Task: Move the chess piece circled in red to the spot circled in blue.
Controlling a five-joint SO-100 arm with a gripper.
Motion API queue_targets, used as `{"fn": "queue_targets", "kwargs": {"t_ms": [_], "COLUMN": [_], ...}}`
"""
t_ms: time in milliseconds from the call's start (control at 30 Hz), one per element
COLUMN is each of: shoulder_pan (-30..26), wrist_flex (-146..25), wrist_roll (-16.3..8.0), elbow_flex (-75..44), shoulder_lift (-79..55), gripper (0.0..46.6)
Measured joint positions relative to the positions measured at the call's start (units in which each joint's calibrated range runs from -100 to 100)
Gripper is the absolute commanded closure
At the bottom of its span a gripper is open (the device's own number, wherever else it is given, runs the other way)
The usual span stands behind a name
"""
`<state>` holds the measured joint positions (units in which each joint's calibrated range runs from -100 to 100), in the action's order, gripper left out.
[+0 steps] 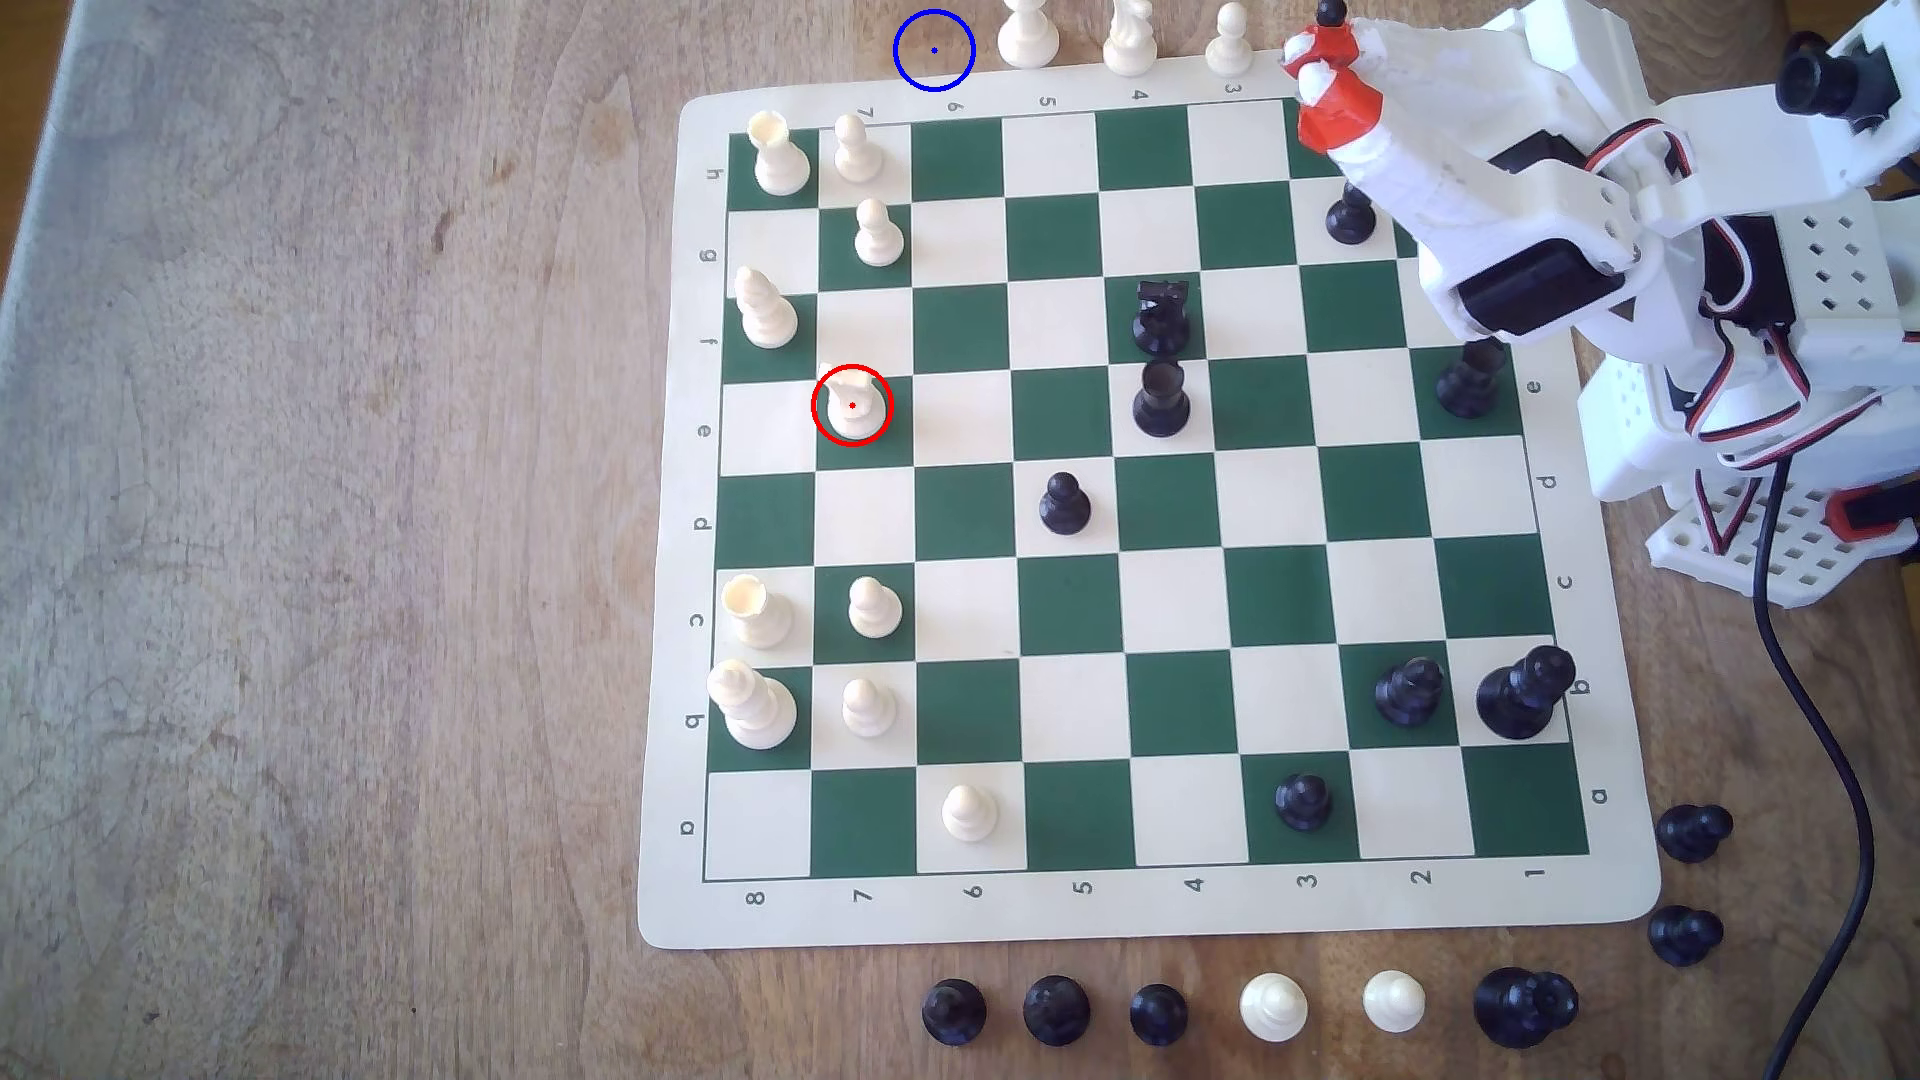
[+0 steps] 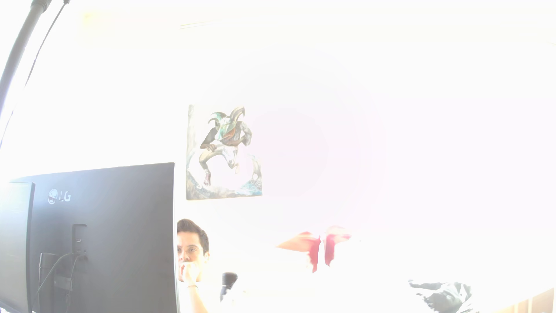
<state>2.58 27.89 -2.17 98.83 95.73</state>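
The white knight (image 1: 852, 403) stands on the board's (image 1: 1153, 914) left side, well apart from the closed, empty gripper (image 1: 1314, 64) at far right; the blue-ringed spot (image 1: 934, 50) lies bare.

A brown wooden table (image 1: 312, 519) is covered partly by a chess mat (image 1: 1143, 914). Below the mat, captured pieces (image 1: 1274, 1005) are lined; above it, the blue-ringed spot (image 1: 934, 50) is marked.
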Motion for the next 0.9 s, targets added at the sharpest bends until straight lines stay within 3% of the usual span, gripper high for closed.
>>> {"fn": "queue_targets", "kwargs": {"t_ms": [67, 167, 300, 633, 900], "shoulder_pan": [0.1, 2.7, 3.6, 5.5, 3.2], "wrist_flex": [0.4, -0.8, -10.2, -41.0, -48.1], "wrist_roll": [0.1, 3.2, 4.5, 4.5, 4.6], "elbow_flex": [0.0, -3.2, -7.0, -17.2, -26.7], "shoulder_lift": [0.0, 0.1, 0.6, -0.6, -14.3], "gripper": [46.4, 46.4, 46.4, 46.4, 44.7]}}
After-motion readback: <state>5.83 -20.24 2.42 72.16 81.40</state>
